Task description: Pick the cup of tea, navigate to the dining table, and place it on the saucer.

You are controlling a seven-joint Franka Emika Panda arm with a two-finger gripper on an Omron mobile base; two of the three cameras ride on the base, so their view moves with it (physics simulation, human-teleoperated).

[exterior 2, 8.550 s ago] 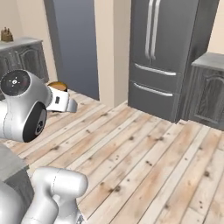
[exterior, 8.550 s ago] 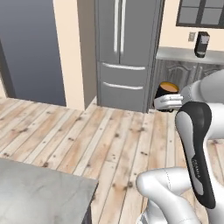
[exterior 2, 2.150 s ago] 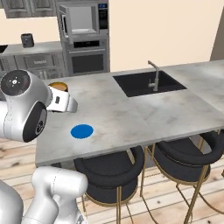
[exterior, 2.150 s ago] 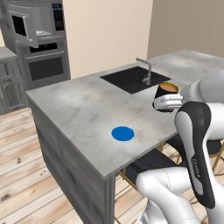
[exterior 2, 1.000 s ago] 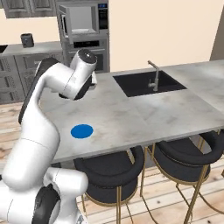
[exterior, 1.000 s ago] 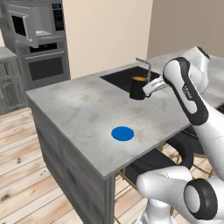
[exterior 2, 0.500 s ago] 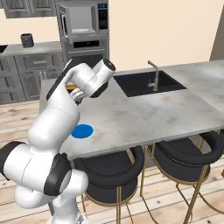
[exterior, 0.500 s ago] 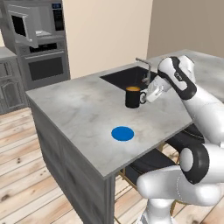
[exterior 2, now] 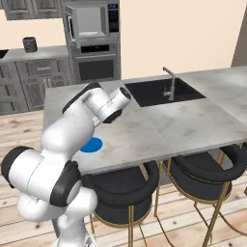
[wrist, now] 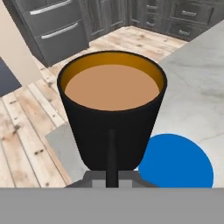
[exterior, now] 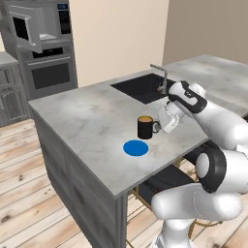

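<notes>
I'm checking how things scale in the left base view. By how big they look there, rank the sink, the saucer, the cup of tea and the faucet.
Largest to smallest as they look in that view:
1. sink
2. saucer
3. cup of tea and faucet: too close to rank, and the faucet stands farther from the camera.

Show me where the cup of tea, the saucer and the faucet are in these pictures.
cup of tea (exterior: 144,128), left base view, on its black side wall.
saucer (exterior: 135,148), left base view, on the middle of the blue disc.
faucet (exterior 2: 171,86), right base view, on its upright stem.
</notes>
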